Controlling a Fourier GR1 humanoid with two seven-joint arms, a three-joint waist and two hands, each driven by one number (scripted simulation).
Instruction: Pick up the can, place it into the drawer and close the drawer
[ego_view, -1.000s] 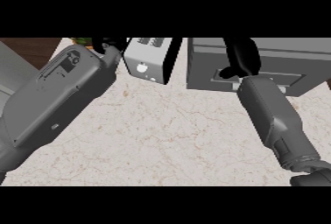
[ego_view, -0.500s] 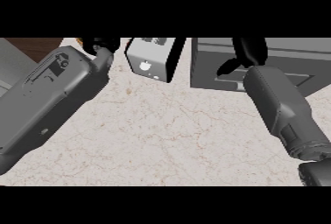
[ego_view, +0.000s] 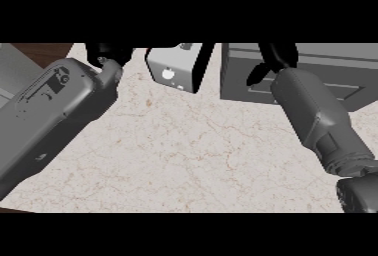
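Note:
No can shows in the head view. My left hand (ego_view: 108, 52) is at the top edge, above the wide grey left forearm, and is mostly cut off by the frame. My right hand (ego_view: 276, 56) is also at the top edge, in front of the dark grey drawer cabinet (ego_view: 332, 62) at the upper right. Whether the drawer stands open cannot be made out, as the right forearm covers part of its front.
A small light grey box-shaped appliance (ego_view: 176, 69) stands at the back between the two hands. The pale marbled counter (ego_view: 199, 155) fills the middle. A strip of brown floor (ego_view: 44, 50) shows past the counter's upper left.
The right hand has moved farther toward the top edge and less of it shows. The greenish object seen by the left hand one second ago is out of sight.

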